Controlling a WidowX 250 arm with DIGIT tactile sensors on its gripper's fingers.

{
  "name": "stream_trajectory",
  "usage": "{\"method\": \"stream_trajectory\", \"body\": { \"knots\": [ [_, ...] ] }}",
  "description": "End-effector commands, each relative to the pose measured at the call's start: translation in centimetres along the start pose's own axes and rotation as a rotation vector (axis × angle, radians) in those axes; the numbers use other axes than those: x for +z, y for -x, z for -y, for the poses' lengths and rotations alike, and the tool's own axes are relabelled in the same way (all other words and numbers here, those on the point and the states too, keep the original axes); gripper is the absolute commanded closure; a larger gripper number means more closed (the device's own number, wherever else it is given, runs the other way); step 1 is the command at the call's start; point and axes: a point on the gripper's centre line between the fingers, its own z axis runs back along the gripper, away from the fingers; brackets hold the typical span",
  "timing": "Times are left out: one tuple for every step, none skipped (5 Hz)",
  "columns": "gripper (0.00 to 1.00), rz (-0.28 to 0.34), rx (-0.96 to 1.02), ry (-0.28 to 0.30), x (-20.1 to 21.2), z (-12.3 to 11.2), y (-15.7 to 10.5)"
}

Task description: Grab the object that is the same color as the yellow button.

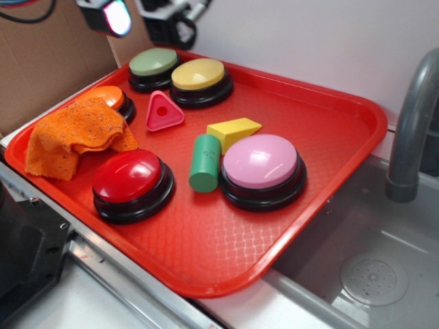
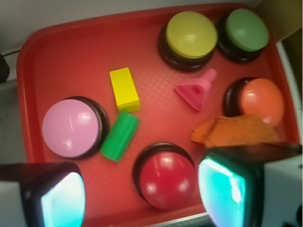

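Behind everything stands a plain white wall, with brown cardboard [image 1: 48, 62] at the left and a grey faucet [image 1: 411, 130] over a metal sink [image 1: 357, 267] at the right. Across the sink's edge rests a red tray [image 1: 329, 130] with a waffled floor.

At the top of the exterior view the gripper [image 1: 140, 17] hangs above the tray's far rim, touching nothing. In the wrist view its two fingers [image 2: 222, 189] stand well apart with only air and the tray between them, so the jaws are wide and hold nothing.

On the tray lie five buttons with black bases. The yellow button [image 1: 199, 75] sits near the far edge, just beside the green button [image 1: 152, 63]. An orange button [image 1: 110, 97] is partly covered by a crumpled orange cloth [image 1: 72, 133] at the left side. A red button [image 1: 130, 177] sits nearest the front, and a pink button [image 1: 260, 163] lies toward the right. The yellow wedge block [image 1: 234, 131] lies near the tray's middle, between the yellow button and the pink button, close to the pink one. A green cylinder [image 1: 204, 163] lies on its side just beside the block and against the pink button's base. A pink triangle [image 1: 163, 113] with a hole lies between the orange button and the block, apart from both.
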Motion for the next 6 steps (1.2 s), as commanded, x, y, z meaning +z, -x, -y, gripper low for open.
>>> {"method": "stream_trajectory", "body": {
  "knots": [
    [0.00, 0.029, 0.107, 0.014, -3.7, 2.4, -5.2],
    [0.00, -0.034, 0.099, 0.020, -6.7, 3.3, -6.2],
    [0.00, -0.071, 0.123, -0.002, -9.1, 2.9, -6.6],
    [0.00, -0.105, 0.137, -0.023, -11.0, 2.6, -6.6],
    [0.00, -0.173, 0.178, -0.008, -12.3, 1.7, -6.3],
    [0.00, -0.191, 0.189, -0.030, -13.5, 1.3, -6.0]
  ]
}}
